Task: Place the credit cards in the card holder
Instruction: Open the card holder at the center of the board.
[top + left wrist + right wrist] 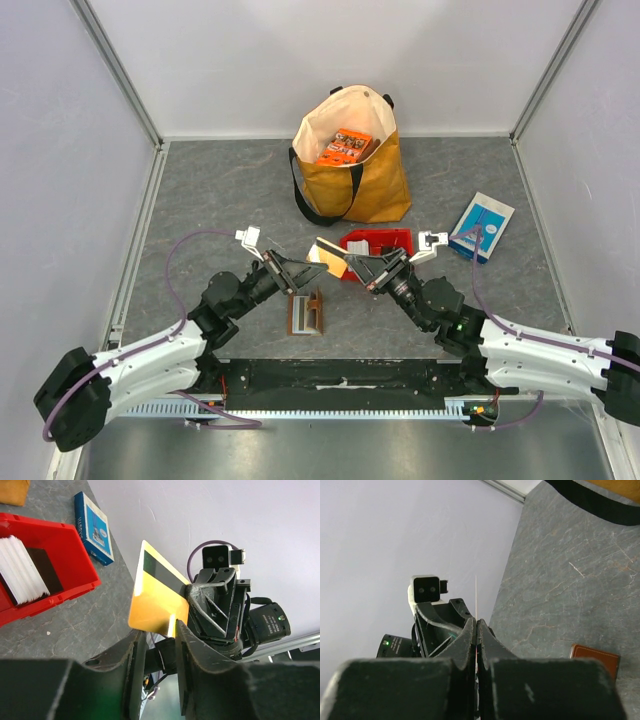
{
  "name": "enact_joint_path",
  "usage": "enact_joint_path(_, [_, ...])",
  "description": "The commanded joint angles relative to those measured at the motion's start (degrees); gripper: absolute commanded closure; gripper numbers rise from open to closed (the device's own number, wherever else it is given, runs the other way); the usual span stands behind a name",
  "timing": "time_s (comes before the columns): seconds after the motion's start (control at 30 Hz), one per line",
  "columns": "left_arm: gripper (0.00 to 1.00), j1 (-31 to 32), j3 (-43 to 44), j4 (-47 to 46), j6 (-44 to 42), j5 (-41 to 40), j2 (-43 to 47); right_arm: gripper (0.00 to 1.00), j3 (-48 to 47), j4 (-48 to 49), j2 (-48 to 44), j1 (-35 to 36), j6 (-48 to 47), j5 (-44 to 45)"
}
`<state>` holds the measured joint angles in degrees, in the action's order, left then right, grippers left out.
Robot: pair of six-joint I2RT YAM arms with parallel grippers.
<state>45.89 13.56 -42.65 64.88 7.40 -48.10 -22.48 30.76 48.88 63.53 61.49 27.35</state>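
My right gripper (pixel 352 262) is shut on a yellow credit card (pixel 157 600) with a black stripe and holds it in the air above the table. In the right wrist view the card (pixel 476 597) shows edge-on between the closed jaws of this gripper (pixel 476 625). My left gripper (pixel 157 630) faces it, open, its fingertips just at the card's lower edge with a gap between the jaws. The brown card holder (pixel 306 313) lies on the table below both grippers. More white and dark cards (pixel 20 570) stand in the red bin (pixel 75 555).
The red bin (pixel 392 236) sits just behind the right gripper. A tan tote bag (pixel 350 165) with an orange packet stands at the back. A blue-and-white box (pixel 482 226) lies at the right. White walls close in both sides.
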Motion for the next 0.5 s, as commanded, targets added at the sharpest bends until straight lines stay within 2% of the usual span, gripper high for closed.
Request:
enact_joint_path(0.0, [0.74, 0.34, 2.0, -4.19, 0.77, -0.89, -1.73, 1.0, -1.16, 1.4, 0.68, 0.37, 0.56, -1.86])
enact_joint_path(0.1, [0.96, 0.34, 2.08, -4.89, 0.86, -0.55, -2.35, 1.0, -0.64, 1.32, 0.43, 0.28, 0.91, -1.69])
enact_joint_path(0.2, [0.98, 0.34, 2.0, -3.67, 0.42, -0.37, -1.65, 0.95, -0.81, 0.0, -0.36, 0.28, 0.12, -1.51])
enact_joint_path(0.23, [0.98, 0.34, 2.08, -2.79, 0.16, -0.45, -0.95, 0.88, -0.72, -0.18, -0.8, 0.28, -1.19, -1.86])
enact_joint_path(0.3, [0.98, 0.25, 2.96, 1.93, -1.5, -0.02, 0.63, 0.55, -1.59, -2.96, -2.9, 0.02, -6.54, -2.13])
enact_joint_path(0.33, [0.98, 0.17, 3.83, 5.88, -2.56, 0.42, 1.68, 0.47, -3.17, -6.21, -3.96, -0.42, -9.43, -2.13])
enact_joint_path(0.47, [0.98, -0.27, 5.77, 16.27, -7.74, 5.24, 4.15, 0.35, -11.59, -20.01, -5.29, -4.89, -19.02, -8.61])
